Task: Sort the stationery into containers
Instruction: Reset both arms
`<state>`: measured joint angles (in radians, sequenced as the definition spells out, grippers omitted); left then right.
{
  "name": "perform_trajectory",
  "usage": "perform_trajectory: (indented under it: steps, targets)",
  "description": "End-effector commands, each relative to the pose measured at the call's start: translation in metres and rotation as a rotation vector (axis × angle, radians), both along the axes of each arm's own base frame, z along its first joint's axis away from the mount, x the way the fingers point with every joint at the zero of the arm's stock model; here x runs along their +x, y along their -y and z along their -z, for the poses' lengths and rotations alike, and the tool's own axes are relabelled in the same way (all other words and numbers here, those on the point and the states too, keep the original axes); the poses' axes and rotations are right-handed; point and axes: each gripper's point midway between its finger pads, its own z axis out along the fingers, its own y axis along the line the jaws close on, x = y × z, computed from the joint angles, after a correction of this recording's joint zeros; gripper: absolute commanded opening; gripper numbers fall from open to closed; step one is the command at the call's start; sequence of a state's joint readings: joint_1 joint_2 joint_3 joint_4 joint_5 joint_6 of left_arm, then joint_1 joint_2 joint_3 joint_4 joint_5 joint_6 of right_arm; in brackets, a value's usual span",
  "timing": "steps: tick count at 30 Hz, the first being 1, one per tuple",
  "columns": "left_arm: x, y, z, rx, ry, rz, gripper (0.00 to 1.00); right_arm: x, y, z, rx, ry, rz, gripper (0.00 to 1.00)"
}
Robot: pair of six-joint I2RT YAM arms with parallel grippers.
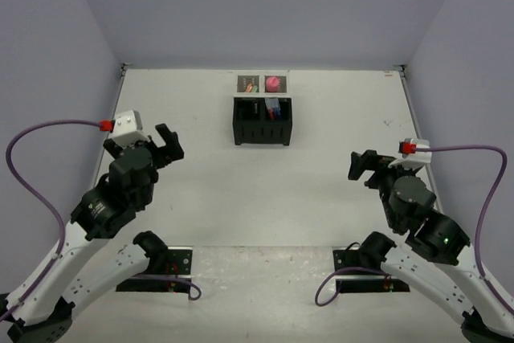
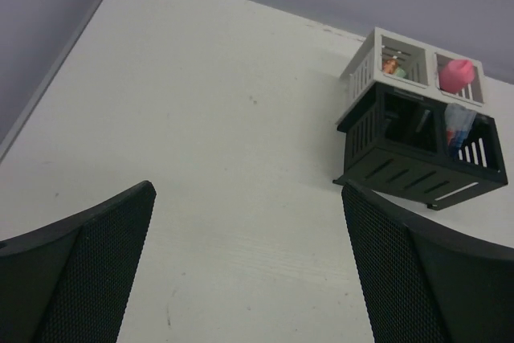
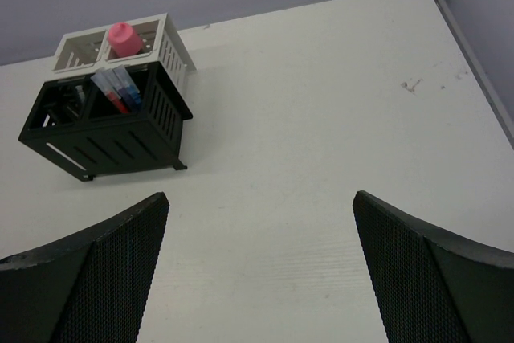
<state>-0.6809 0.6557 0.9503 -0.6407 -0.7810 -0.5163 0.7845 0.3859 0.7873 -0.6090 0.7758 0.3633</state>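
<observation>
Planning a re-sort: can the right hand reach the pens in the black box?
Probably yes: the right hand is open and empty, nothing blocks the black box, and the pens sit in its open top.

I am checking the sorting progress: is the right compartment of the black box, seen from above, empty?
Not empty: blue and red pens lean inside the black box, in its right compartment. Their number cannot be told.

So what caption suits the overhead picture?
Left gripper and right gripper, open and empty, over a white table; at the back, pens in a black box, a pink piece in a tray.
</observation>
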Motion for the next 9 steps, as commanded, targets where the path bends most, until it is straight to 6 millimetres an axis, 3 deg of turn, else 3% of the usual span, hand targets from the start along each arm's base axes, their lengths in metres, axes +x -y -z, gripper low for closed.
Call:
perform_trajectory:
  steps: [1, 9]
  targets:
    - [-0.0060, -0.0180, 0.0218, 0.049, 0.017, -0.056, 1.00, -0.0024, 0.0045, 0.0039, 0.031, 0.001, 0.024, 0.99]
    - [-0.0038, -0.0231, 0.0259, 0.057, 0.033, -0.094, 1.00, -0.0024, 0.0069, 0.0050, 0.063, 0.011, 0.047, 0.99]
